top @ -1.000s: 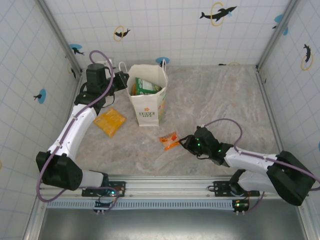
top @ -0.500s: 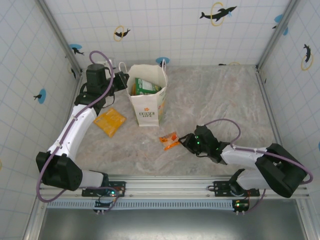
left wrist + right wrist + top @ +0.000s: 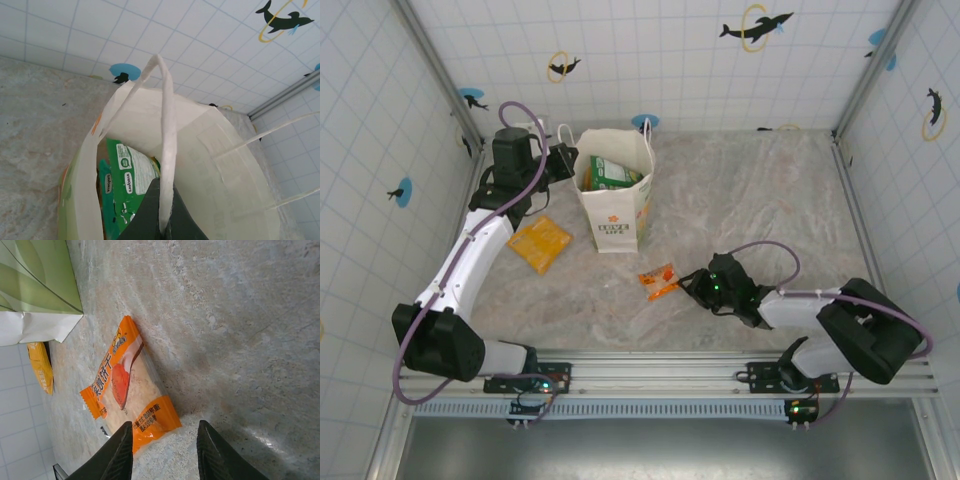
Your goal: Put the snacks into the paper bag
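Only the right arm has shifted: its elbow and rear links have swung in toward the frame's centre at lower right, while its gripper [image 3: 688, 283] has stayed almost where it was, just right of the orange packet [image 3: 660, 281]. The left arm has not budged.

The left gripper [image 3: 565, 160], at upper left, is clamped on the bag's handle [image 3: 167, 140]; in the wrist view the strap runs straight down into the closed dark fingers [image 3: 150, 210]. That hold seems meant to keep the bag [image 3: 615, 215] upright and its mouth pulled wide. A green packet [image 3: 130, 180] already stands inside.

The right gripper [image 3: 165, 426] sits low over the table [image 3: 750, 200], jaws parted, one finger on each side of the orange packet's [image 3: 127, 390] near end. The packet lies flat, below and right of the bag, clear of its base [image 3: 30, 325]. Nothing is pinched yet, as far as I can see. Coming in so low is probably needed because a thin packet offers only its crimped edge to grab.

A yellow packet [image 3: 539, 243] lies flat left of the bag, beside the left arm. So at least two snacks are still outside, and the orange one looks next.
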